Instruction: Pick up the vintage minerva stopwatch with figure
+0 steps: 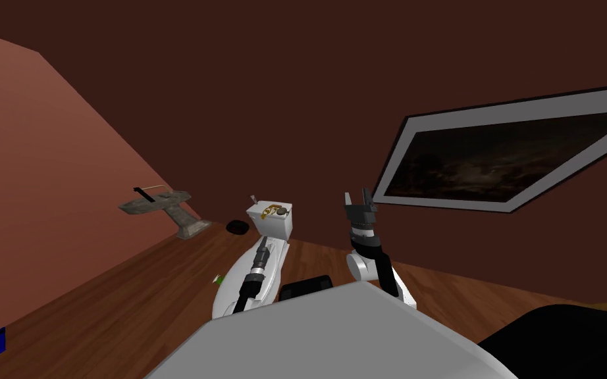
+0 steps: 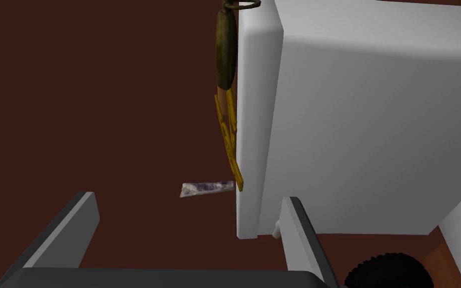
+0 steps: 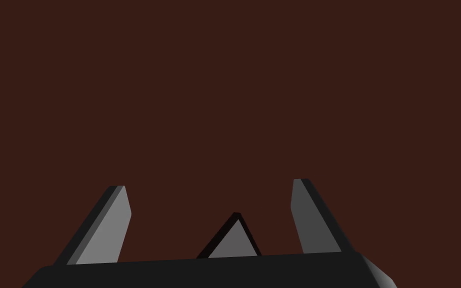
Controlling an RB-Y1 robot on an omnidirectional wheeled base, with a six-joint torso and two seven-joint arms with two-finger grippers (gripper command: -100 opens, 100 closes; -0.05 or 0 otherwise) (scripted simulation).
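The stopwatch [image 1: 282, 211] lies on the lid of a white toilet tank [image 1: 270, 224], with a gold figure [image 1: 268, 210] beside it. In the left wrist view the stopwatch [image 2: 226, 50] shows edge-on as a dark olive disc, and the gold figure [image 2: 229, 135] trails from it along the tank's lid [image 2: 254, 125]. My left gripper [image 2: 189, 197] is open and short of the lid, touching nothing. In the head view that gripper [image 1: 264, 242] reaches over the toilet bowl towards the tank. My right gripper [image 1: 357, 199] is raised to the right, open and empty [image 3: 209, 192].
A small silvery strip [image 2: 207, 188] stands upright on the lid, by the end of the gold figure. A black round object [image 1: 237, 226] sits on the wooden floor left of the tank. A grey pedestal sink [image 1: 164, 205] stands at the left wall. A framed picture [image 1: 513, 158] hangs on the right.
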